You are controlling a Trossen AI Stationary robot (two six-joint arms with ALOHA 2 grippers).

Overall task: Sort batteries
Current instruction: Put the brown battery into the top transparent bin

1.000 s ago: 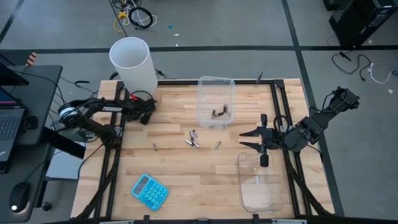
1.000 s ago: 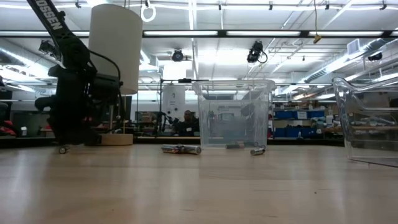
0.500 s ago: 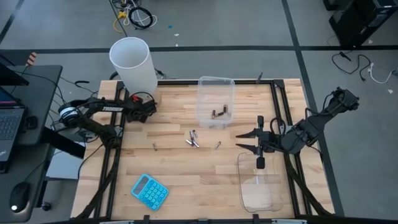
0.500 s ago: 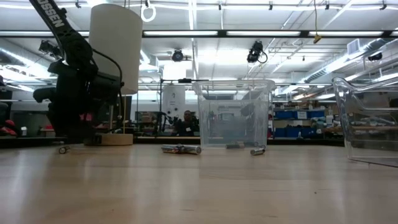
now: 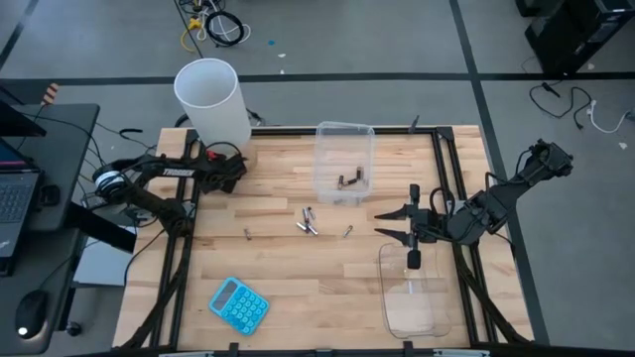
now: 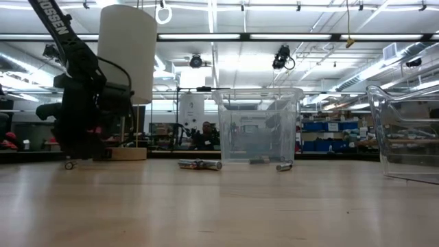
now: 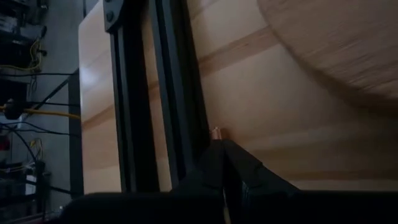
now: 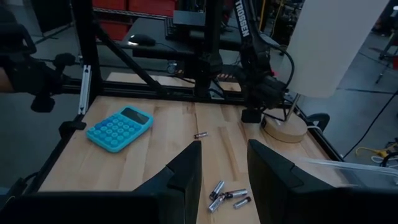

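Several small batteries lie loose on the wooden table: a cluster (image 5: 309,222) at the middle, one (image 5: 347,231) to its right, one (image 5: 247,234) to its left. More batteries (image 5: 350,179) lie inside the clear tub (image 5: 344,149) at the far middle. My left gripper (image 5: 238,169) is shut, low by the round wooden base of the white cylinder (image 5: 211,99) at the far left. My right gripper (image 5: 380,224) hangs open above the table at the right, pointing toward the cluster (image 8: 227,199), with nothing between its fingers. My left gripper (image 7: 219,144) has its fingers shut, slanting down toward the table. A small copper-coloured end (image 7: 217,132) shows just past the fingertips; whether the fingers touch or hold it I cannot tell.
A second clear tub (image 5: 417,293) stands at the near right, just beneath my right gripper. A blue calculator (image 5: 239,303) lies at the near left. Black frame rails (image 5: 179,258) run along the table's left and right sides. Bare wood lies between the calculator and the near-right tub.
My left gripper has turned a little toward the table's far edge beside the cylinder's base and has stayed shut. The batteries and tubs lie as before.
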